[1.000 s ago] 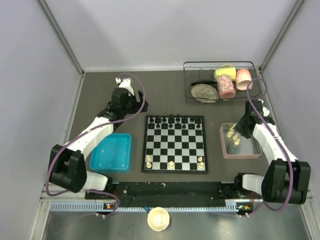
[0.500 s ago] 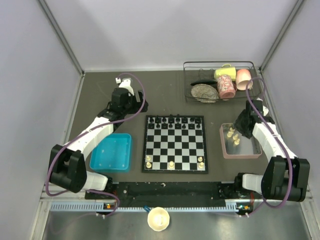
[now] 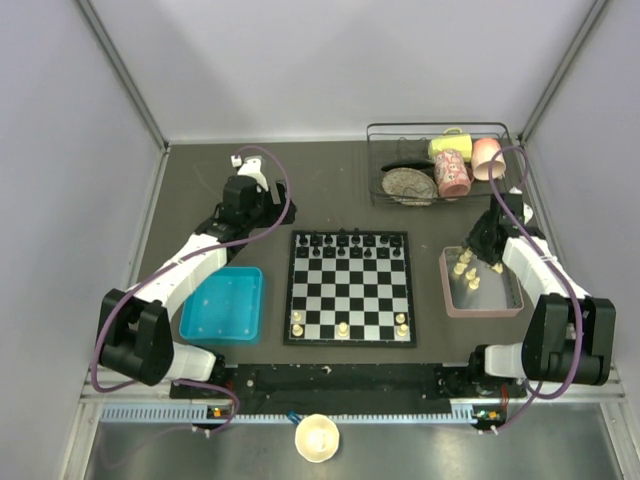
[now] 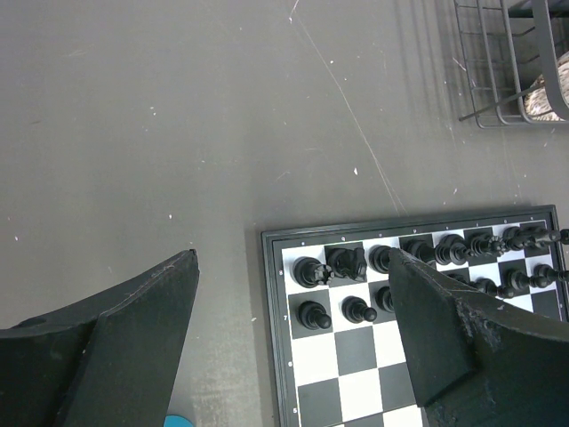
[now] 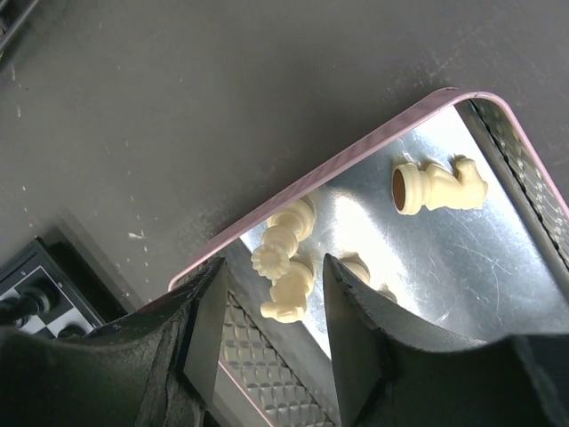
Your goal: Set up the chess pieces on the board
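The board (image 3: pixel 350 290) lies mid-table with black pieces (image 3: pixel 348 243) along its far rows and three cream chess pieces (image 3: pixel 343 328) on its near row. More cream chess pieces (image 3: pixel 462 267) lie in the pinkish tray (image 3: pixel 485 311) to the right. My right gripper (image 3: pixel 478 250) hovers over that tray's far-left corner. In the right wrist view it (image 5: pixel 274 267) is open, with a tipped cream piece (image 5: pixel 286 294) below the gap, untouched, and a knight (image 5: pixel 440 185) lying further off. My left gripper (image 4: pixel 293 258) is open and empty over the board's far-left corner (image 4: pixel 356 351).
A blue tray (image 3: pixel 223 305) sits left of the board. A wire basket (image 3: pixel 440 165) with mugs and a plate stands at the back right. A cream cup (image 3: pixel 318 437) rests beyond the near edge. Walls close in on both sides.
My right gripper has shifted slightly toward the tray's far edge and its jaws have widened. The left arm has not moved.
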You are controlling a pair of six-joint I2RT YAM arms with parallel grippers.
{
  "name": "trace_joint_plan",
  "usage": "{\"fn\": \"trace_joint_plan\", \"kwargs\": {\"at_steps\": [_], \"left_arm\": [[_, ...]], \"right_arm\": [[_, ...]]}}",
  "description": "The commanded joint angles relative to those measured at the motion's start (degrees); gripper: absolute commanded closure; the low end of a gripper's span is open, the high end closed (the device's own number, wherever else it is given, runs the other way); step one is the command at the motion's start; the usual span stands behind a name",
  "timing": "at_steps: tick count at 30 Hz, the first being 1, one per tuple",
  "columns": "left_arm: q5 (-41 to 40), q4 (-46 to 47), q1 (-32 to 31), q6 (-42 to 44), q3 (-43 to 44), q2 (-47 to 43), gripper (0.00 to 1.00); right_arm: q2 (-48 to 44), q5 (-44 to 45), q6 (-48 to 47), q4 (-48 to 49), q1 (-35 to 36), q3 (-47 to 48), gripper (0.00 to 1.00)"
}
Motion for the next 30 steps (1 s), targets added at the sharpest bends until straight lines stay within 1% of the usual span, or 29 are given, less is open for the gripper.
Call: {"fn": "trace_joint_plan", "kwargs": {"at_steps": [1,12,20,24,28,30], "left_arm": [[0.58,1.55,0.35,0.16,0.89,-0.06,0.09],[0.58,1.63,0.52,0.16,1.07,0.56,0.09],[0.58,1.72,0.52,0.07,0.98,0.47,0.09],[0.58,1.72,0.61,0.16,0.98,0.56,0.09],[0.58,1.72,0.7,-0.02,0.89,0.65,0.09],[0.58,1.72,0.7,0.07,0.98,0.56,0.09]], "right_arm": [[1.59,0.77,-0.01,2.59,-0.59,2.41,0.56],[2.92,1.73,-0.27,3.38,-0.67,2.06,0.66],[2.92,2.17,-0.45,3.64,-0.67,1.71,0.76],[2.57,2.17,-0.71,3.64,-0.67,1.36,0.84],[1.95,2.44,-0.72,3.56,-0.67,1.18,0.89],[1.51,2.35,-0.63,3.47,-0.67,1.09,0.93]]}}
